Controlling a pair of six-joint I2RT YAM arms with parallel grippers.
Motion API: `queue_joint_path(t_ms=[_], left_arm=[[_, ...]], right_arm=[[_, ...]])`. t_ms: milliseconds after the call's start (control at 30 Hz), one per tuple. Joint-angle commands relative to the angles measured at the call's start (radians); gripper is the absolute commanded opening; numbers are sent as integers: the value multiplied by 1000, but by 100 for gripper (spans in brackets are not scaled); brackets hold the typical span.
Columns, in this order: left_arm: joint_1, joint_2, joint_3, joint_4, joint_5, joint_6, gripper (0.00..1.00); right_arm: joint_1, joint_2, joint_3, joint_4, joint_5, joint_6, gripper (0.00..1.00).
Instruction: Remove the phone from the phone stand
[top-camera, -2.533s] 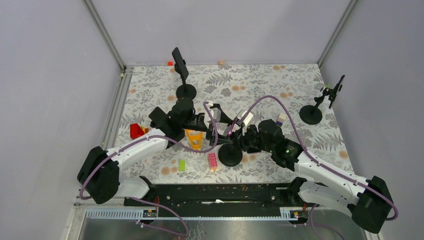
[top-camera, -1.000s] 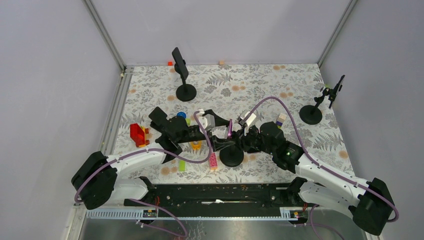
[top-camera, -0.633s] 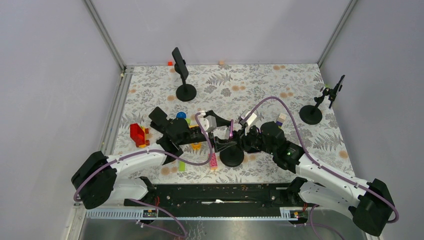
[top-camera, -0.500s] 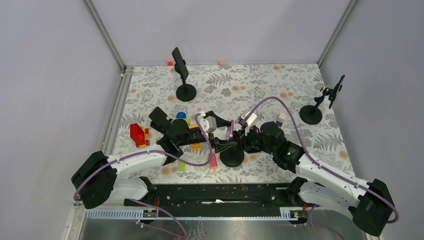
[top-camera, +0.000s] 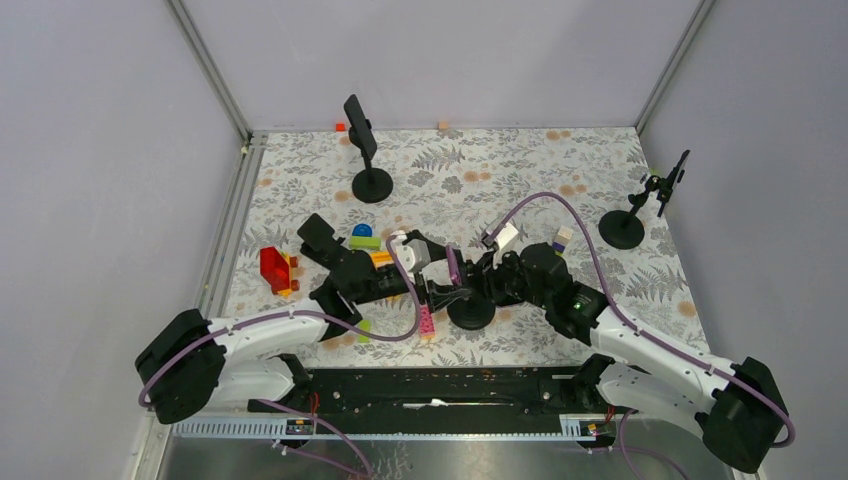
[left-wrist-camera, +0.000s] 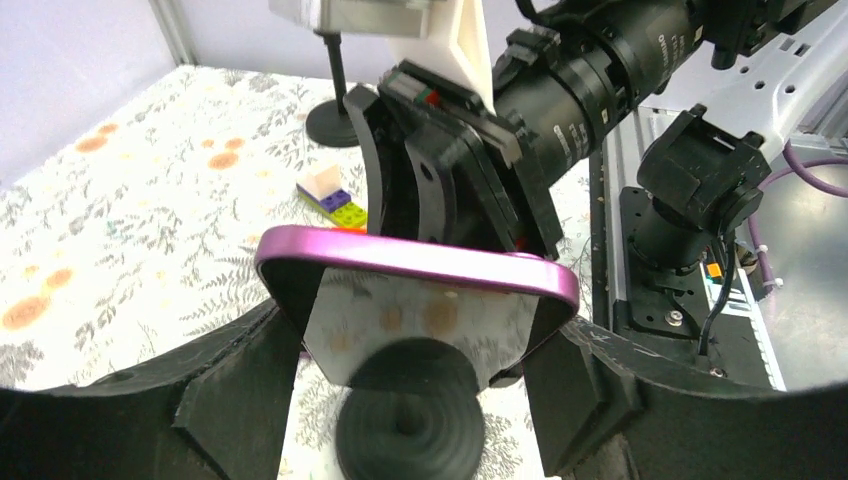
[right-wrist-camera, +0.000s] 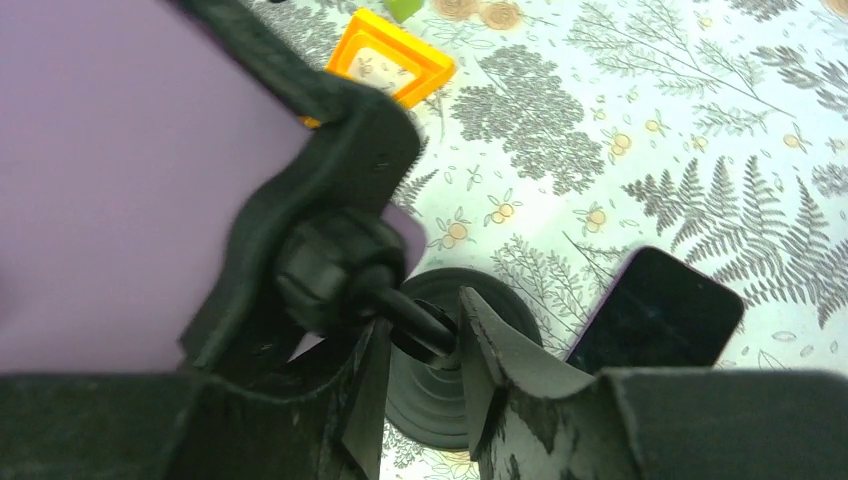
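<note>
1. Left gripper (left-wrist-camera: 415, 340) spread wide, fingers (left-wrist-camera: 235, 385) pressed on both side edges of the purple phone (left-wrist-camera: 415, 265).
2. Phone sat clamped in the phone stand (right-wrist-camera: 425, 395).
3. Right gripper (right-wrist-camera: 425, 330) stood nearly closed, pinching the phone stand's stem above its base.

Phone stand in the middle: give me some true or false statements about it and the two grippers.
1. The purple phone sits between the left gripper's fingers. True.
2. The right gripper grips the phone. False: it closes on the stem of the stand.
3. The phone lies flat. False: the stand's clamp holds it above the table.
4. An orange block lies on the table. True.
</note>
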Motion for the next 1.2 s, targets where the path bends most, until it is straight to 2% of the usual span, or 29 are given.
queue_joint_path(t_ms=[0,100,500,767,1167], left_arm=[[-184,-56,-46,-188,469,-238,0],[-180,-63,-25,-238,421,-202,0],[-110,-19,34,-209,341,-201,0],[-87,-44,47,-216,253,-189,0],[-53,23,75,-173,245,-195,0]], right_arm=[[-118,14,42,284,434,30,0],[-118,17,39,290,423,37,0],[-118,-9,-4,324,364,56,0],[-118,-34,-29,346,372,83,0],[-117,-15,-42,352,334,118,0]])
